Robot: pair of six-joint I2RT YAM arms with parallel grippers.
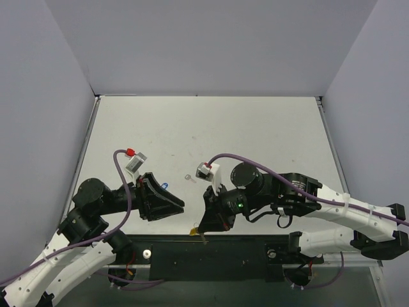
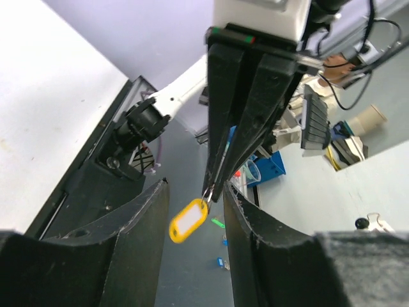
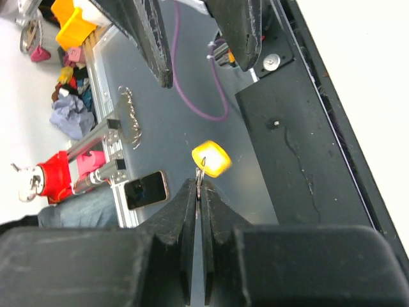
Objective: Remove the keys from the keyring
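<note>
White table [image 1: 255,128], 1 yellow keyring [image 2: 187,221]

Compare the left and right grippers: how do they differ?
The right gripper is shut, pinching the keyring by its metal ring; the left gripper is open and holds nothing. The right gripper points downward; the left gripper points sideways at it. Both are black-fingered.

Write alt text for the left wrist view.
The right hand, shut and pointing down, holds a yellow tag by its ring. The tag hangs beyond the tips of the open left hand's two black fingers. The white table lies at left.
</note>
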